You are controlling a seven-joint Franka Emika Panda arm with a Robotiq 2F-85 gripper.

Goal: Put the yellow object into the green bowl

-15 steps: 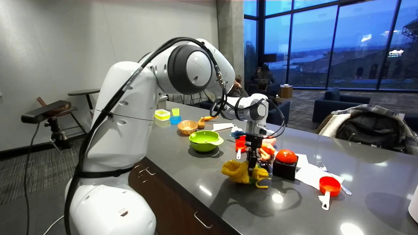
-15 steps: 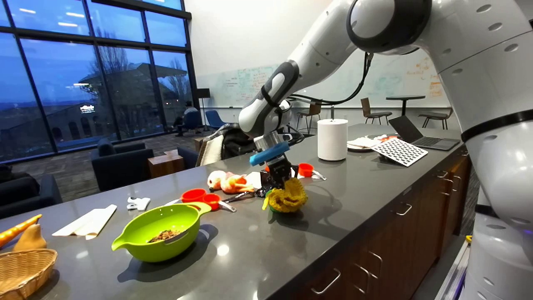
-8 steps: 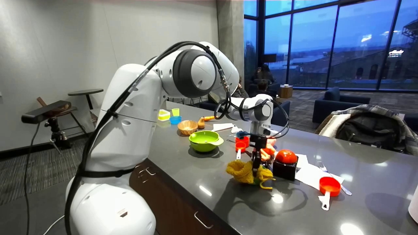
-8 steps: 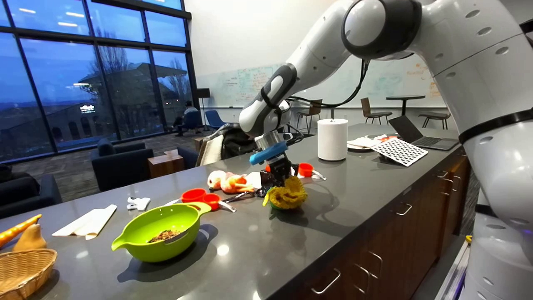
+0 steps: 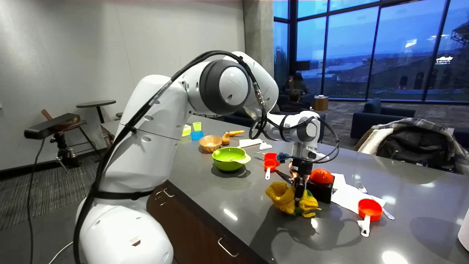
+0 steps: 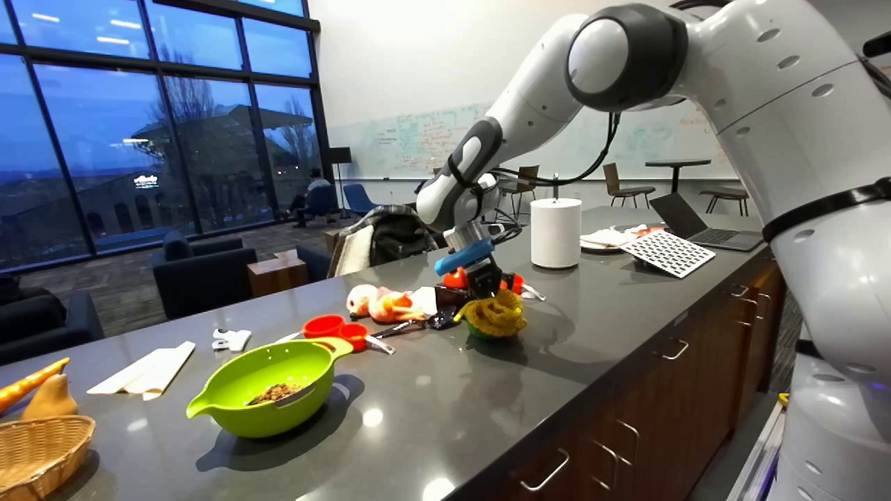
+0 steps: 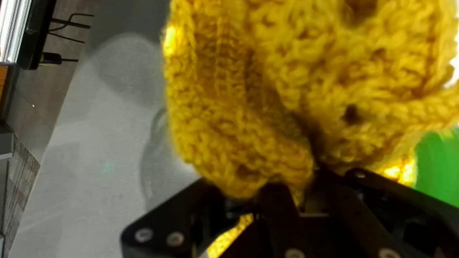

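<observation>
I pinch one yellow knitted piece [image 5: 284, 200] between my fingers [image 5: 300, 189]; on the worktop [image 5: 421, 205] I count one green bowl [image 6: 278, 417] and three red cups [image 5: 370, 207].

Red measuring cups [image 5: 370, 208] — three; green bowl [image 6: 271, 419], yellow cloth [image 5: 281, 198] — one each.

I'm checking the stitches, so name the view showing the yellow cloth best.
The wrist view: the yellow cloth fills much of it, stitches visible, though it runs off the top. Both exterior views show it smaller, stitches harder to read; in an exterior view, the gripper partly covers it.
</observation>
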